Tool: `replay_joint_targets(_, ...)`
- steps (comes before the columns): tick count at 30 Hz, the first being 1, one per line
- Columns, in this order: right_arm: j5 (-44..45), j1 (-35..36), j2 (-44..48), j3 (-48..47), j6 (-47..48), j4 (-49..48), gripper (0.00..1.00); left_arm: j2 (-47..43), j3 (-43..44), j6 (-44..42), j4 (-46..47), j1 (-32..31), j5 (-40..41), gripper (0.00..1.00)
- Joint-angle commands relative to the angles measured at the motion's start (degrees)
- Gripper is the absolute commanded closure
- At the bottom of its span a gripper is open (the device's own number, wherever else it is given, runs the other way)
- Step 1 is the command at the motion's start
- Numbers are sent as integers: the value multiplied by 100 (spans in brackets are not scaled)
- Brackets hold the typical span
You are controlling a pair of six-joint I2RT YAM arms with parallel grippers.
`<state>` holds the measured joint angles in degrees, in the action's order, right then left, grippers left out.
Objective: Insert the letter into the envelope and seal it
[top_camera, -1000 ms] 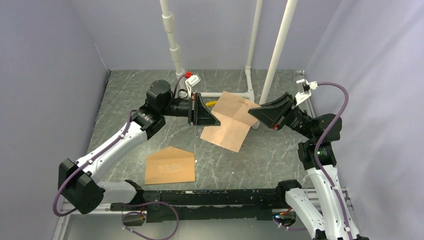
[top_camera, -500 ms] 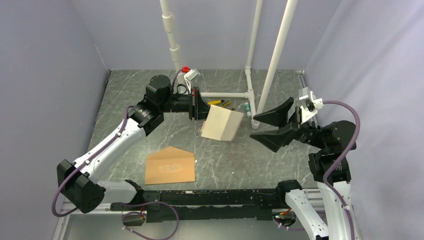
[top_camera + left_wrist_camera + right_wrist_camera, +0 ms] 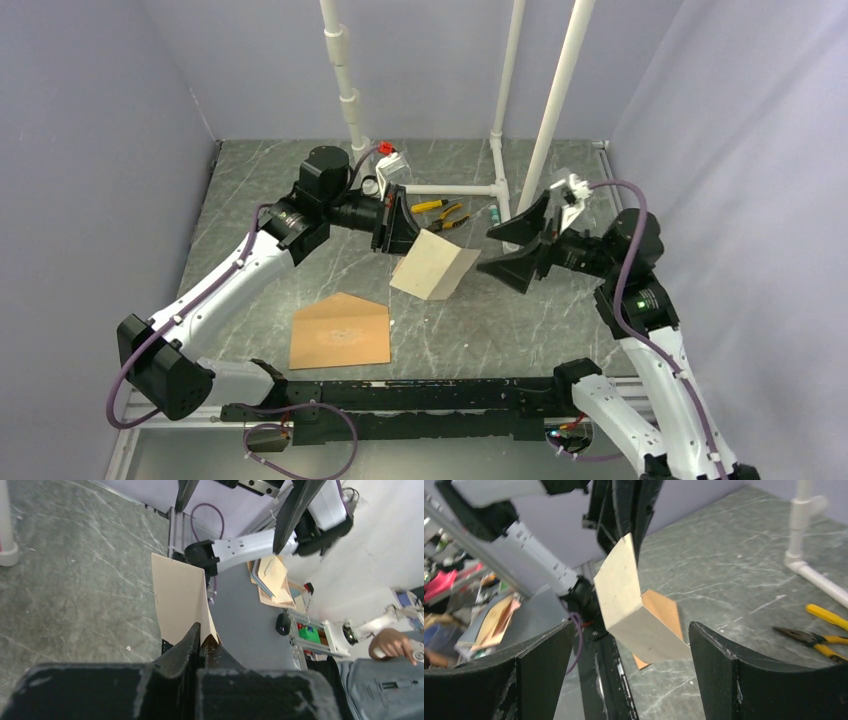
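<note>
In the last half second the right arm has been swinging in toward the middle. Its end effector (image 3: pixel 503 248) is now sitting just beside the free end of the letter (image 3: pixel 432 266), where before it was just a little further off, and the letter is drooping a touch lower too. The left end effector (image 3: pixel 407 238) is pinching the letter by one edge, jaws closed tight on it. The sheet is hanging in the air folded over on itself, clear of the worktop (image 3: pixel 480 320). The right one is gaping wide and gripping nothing, with the folded sheet sitting right in the gap in its wrist view. The envelope (image 3: pixel 340 332) is lying flat on the worktop nearer the arm bases, well apart from the letter, with its flap looking open and pointing away from the bases, and nobody's touching it. To me they're on the get-the-letter-ready step, sorting the fold out between two hands, with nothing going in yet. I'm guessing the next move is calling for the right one to close on that loose end without crumpling it. After that the letter is needing a ride over to the envelope mouth.
</note>
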<state>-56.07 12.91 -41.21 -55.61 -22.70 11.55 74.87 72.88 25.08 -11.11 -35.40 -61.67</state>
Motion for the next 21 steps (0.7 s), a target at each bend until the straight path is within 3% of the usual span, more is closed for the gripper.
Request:
replay_joint_targets(1,-241,879,-118,59,1136,16,12,-197,84,-491,-27,-58,-751,98)
replay_joint_targets(6,-149,1517,-514,16,1648,14,14,-334,-9,-759,-36,-111,-1159,98)
replay_joint_targets(9,-616,1609,-729,-159,2052,434,36,-395,-15,-1065,-331,-132,-1310,98)
replay_joint_targets(13,-1089,1619,-645,-262,2462,962,54,-425,-15,-1114,-450,-133,-1338,98)
replay_joint_targets(17,-1084,1616,-519,-151,2296,784,96,-366,-5,-902,-263,-169,-1388,98)
replay_joint_targets(18,-1123,1616,-512,-143,2160,695,100,-352,37,-959,-366,-170,-1308,96)
replay_joint_targets(21,-1060,1627,-408,-134,1928,487,100,-379,268,-1448,-1118,-176,-642,75)
